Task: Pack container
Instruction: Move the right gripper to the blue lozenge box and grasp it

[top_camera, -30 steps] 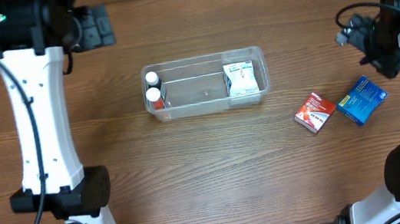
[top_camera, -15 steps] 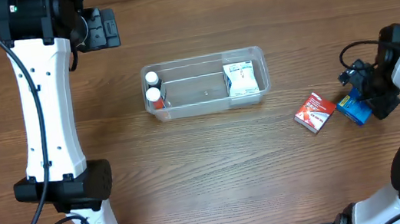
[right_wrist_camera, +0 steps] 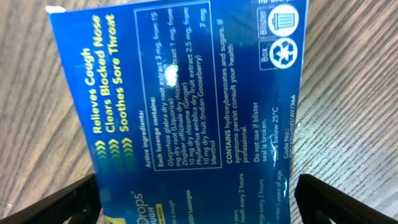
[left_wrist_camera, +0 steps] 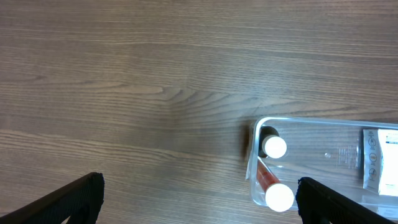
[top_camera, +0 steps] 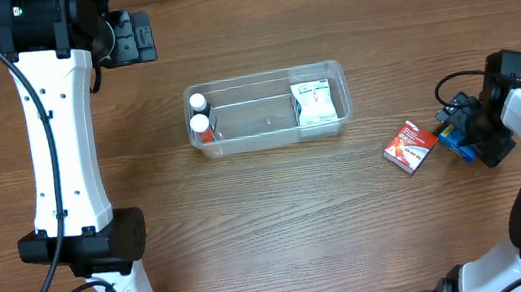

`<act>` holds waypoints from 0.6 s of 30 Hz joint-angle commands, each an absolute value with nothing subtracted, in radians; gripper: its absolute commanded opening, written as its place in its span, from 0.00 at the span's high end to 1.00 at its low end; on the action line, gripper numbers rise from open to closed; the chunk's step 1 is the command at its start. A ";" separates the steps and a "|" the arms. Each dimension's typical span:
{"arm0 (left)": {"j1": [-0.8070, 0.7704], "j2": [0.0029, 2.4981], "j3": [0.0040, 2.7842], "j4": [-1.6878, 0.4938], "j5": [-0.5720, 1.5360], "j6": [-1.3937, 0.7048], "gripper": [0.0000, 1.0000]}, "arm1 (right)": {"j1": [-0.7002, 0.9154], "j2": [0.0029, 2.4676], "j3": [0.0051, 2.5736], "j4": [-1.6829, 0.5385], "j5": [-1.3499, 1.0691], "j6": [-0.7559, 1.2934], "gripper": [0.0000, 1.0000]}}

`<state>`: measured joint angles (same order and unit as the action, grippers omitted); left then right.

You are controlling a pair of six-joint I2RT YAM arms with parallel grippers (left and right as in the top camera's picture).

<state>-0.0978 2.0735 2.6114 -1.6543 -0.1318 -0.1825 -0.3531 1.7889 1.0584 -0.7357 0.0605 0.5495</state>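
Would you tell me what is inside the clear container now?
Inside the container, two white-capped bottles sit at one end and a white printed box at the other; the middle is bare. Whatever lies beneath the box is covered.

The wooden table [top_camera: 281, 224] was brown, with its grain running left to right in the overhead view. The container [top_camera: 261, 74] sat flat on it near the middle, its long side along the grain. Well off to its right lay a red and white box [top_camera: 410, 145], turned at an angle. Just beside that lay a blue box [top_camera: 454, 138], its printed face up, showing yellow and white text. It was partly covered from above, so the two boxes perhaps touched, perhaps not.
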 commanded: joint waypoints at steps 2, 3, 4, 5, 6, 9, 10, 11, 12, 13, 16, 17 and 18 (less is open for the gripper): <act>-0.099 2.074 2.624 -1.656 -0.130 -0.165 0.00 | -0.353 1.792 1.045 -0.730 0.078 0.546 0.02; -0.099 2.074 2.624 -1.657 -0.130 -0.165 0.00 | -0.353 1.792 1.045 -0.730 0.078 0.546 0.06; -0.099 2.074 2.624 -1.657 -0.130 -0.165 0.00 | -0.353 1.792 1.045 -0.729 0.078 0.546 0.12; -0.099 2.074 2.624 -1.657 -0.130 -0.165 0.00 | -0.353 1.792 1.045 -0.729 0.077 0.547 0.18; -0.099 2.074 2.624 -1.656 -0.130 -0.165 0.00 | -0.353 1.792 1.046 -0.729 0.077 0.547 0.22; -0.099 2.074 2.624 -1.656 -0.130 -0.165 0.00 | -0.353 1.789 1.062 -0.734 0.067 0.546 0.32; -0.099 2.074 2.624 -1.655 -0.130 -0.165 0.00 | -0.353 1.782 1.076 -0.741 0.056 0.545 0.37; -0.099 2.074 2.624 -1.655 -0.130 -0.165 0.00 | -0.353 1.772 1.090 -0.746 0.044 0.539 0.40; -0.099 2.074 2.624 -1.654 -0.130 -0.165 0.00 | -0.352 1.761 1.103 -0.751 0.033 0.527 0.41; -0.099 2.074 2.624 -1.653 -0.130 -0.165 0.00 | -0.350 1.746 1.121 -0.757 0.022 0.520 0.41; -0.099 2.074 2.624 -1.652 -0.130 -0.165 0.00 | -0.323 1.676 1.190 -0.796 0.021 0.489 0.38; -0.099 2.074 2.624 -1.652 -0.130 -0.165 0.00 | -0.309 1.655 1.212 -0.808 0.021 0.480 0.38; -0.099 2.074 2.624 -1.650 -0.130 -0.165 0.00 | -0.287 1.631 1.242 -0.826 0.021 0.462 0.37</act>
